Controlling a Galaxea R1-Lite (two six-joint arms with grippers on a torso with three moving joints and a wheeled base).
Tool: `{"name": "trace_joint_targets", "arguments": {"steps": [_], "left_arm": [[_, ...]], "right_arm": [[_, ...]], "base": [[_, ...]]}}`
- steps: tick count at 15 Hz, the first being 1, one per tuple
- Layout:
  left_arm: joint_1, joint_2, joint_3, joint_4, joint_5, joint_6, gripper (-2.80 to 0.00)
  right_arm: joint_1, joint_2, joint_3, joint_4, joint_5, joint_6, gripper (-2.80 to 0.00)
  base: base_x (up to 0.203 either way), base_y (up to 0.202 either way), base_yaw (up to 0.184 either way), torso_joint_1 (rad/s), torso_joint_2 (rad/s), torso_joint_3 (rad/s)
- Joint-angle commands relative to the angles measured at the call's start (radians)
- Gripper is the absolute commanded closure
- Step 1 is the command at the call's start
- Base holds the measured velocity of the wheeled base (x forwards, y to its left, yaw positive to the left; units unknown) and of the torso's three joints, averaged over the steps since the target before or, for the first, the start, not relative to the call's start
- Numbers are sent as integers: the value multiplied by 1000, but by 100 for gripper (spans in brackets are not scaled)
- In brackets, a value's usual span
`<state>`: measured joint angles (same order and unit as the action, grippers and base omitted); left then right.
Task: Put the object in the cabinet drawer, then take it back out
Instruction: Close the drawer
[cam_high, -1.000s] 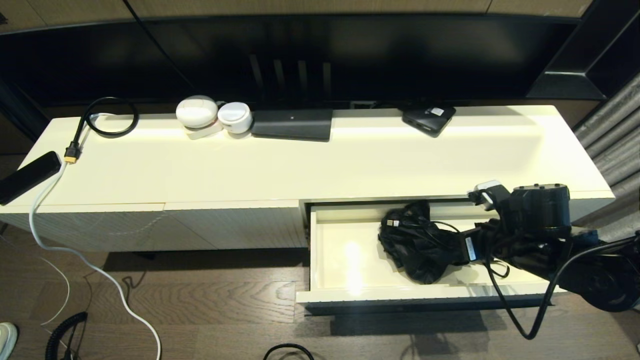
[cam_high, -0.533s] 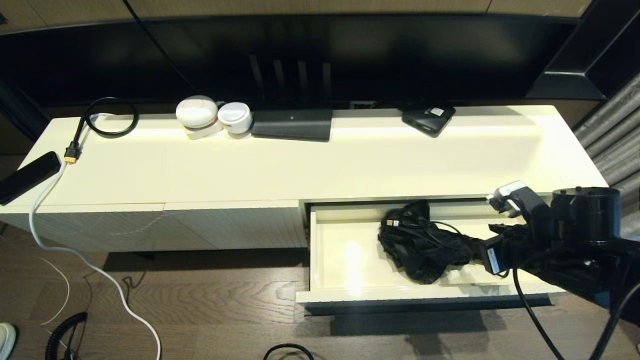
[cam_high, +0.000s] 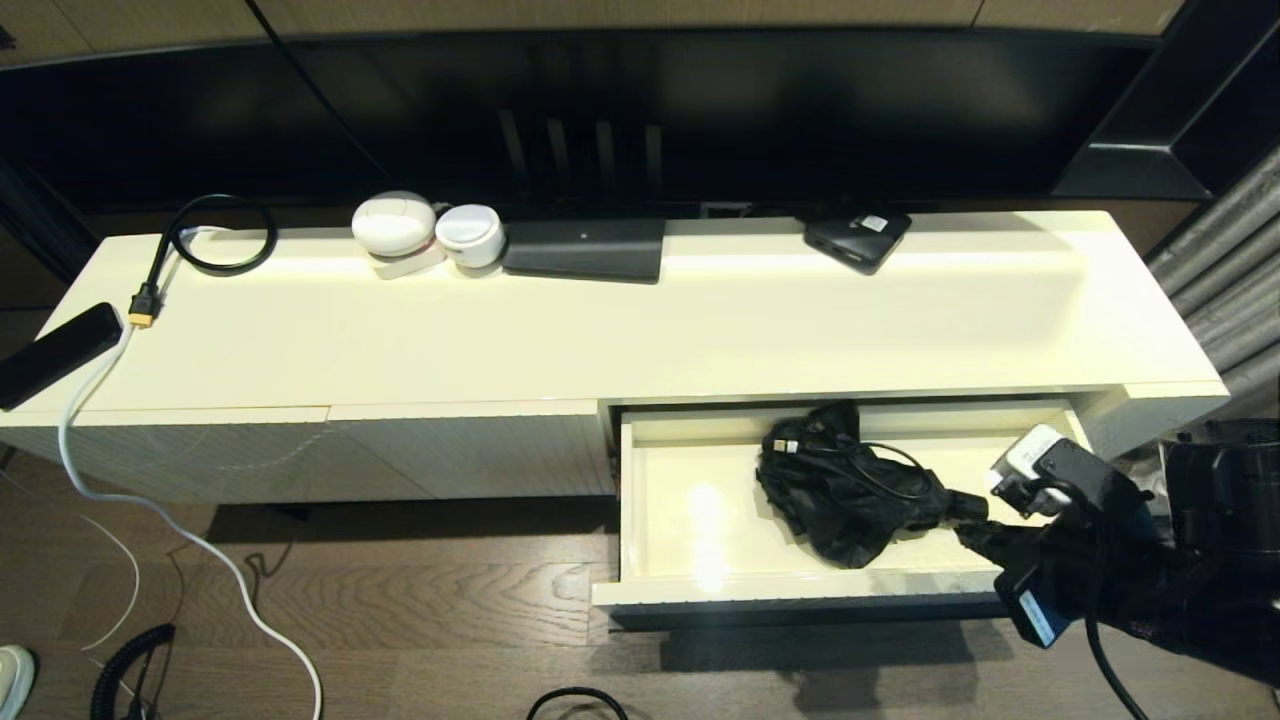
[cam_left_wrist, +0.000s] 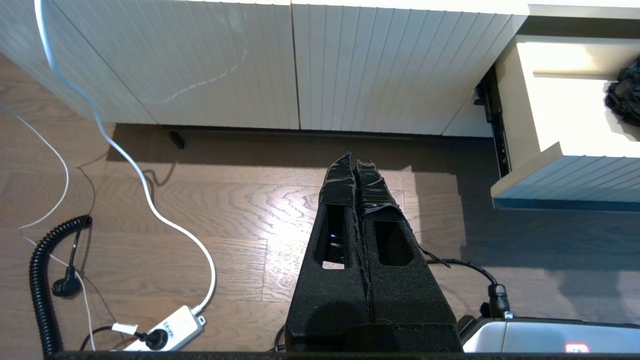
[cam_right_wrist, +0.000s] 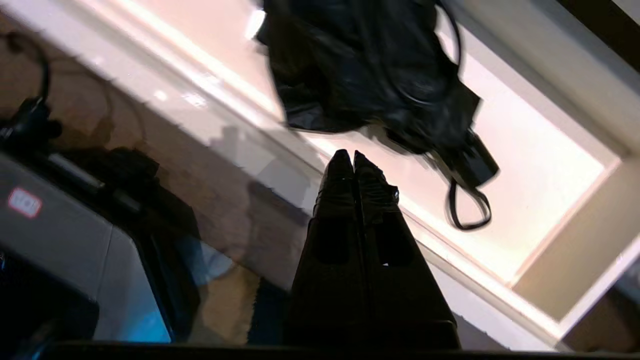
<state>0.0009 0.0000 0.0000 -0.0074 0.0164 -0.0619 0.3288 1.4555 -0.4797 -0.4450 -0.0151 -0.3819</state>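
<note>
The cabinet drawer (cam_high: 700, 592) stands pulled out at the right of the cream cabinet. A black folded umbrella (cam_high: 850, 495) lies inside it, handle and wrist strap pointing right. My right gripper (cam_high: 985, 548) is shut and empty, hovering over the drawer's front right rim, just clear of the umbrella handle. In the right wrist view its tips (cam_right_wrist: 348, 156) sit above the front edge, the umbrella (cam_right_wrist: 360, 65) beyond them on the drawer floor (cam_right_wrist: 540, 165). My left gripper (cam_left_wrist: 352, 159) is shut and parked over the wooden floor, left of the drawer (cam_left_wrist: 550, 170).
On the cabinet top (cam_high: 700, 320) along the back are two white round devices (cam_high: 395, 225), a black flat box (cam_high: 585, 248) and a small black device (cam_high: 858, 238). A remote (cam_high: 55, 352) and cables lie at the left. Cables and a power strip (cam_left_wrist: 165, 330) lie on the floor.
My right arm has drawn back from the umbrella handle, moving right and toward the drawer's front. The umbrella stays lying in the drawer.
</note>
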Motion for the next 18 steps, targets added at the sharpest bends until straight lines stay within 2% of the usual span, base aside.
{"name": "trace_joint_targets", "arguments": {"steps": [1,5,8,10,14,18], "left_arm": [[1,0,0,0,0,-1,0],[-1,0,1,0,0,-1,0],[0,0,0,0,0,-1,0],[0,0,0,0,0,-1,0],[0,0,0,0,0,-1,0],[0,0,0,0,0,-1,0]], "right_arm": [[21,-41,27,21,52,-141,0],[26,-66,54,123,92,-425,0],[42,-52,114,178,101,-587,0],[42,-12,117,176,99,-618,0],[47,89,89,159,88,-620,0],[53,193,113,28,87,-621,0]], "base": [[0,0,0,0,0,0],[0,0,0,0,0,0],[0,0,0,0,0,0],[0,0,0,0,0,0],[0,0,0,0,0,0],[0,0,0,0,0,0]]}}
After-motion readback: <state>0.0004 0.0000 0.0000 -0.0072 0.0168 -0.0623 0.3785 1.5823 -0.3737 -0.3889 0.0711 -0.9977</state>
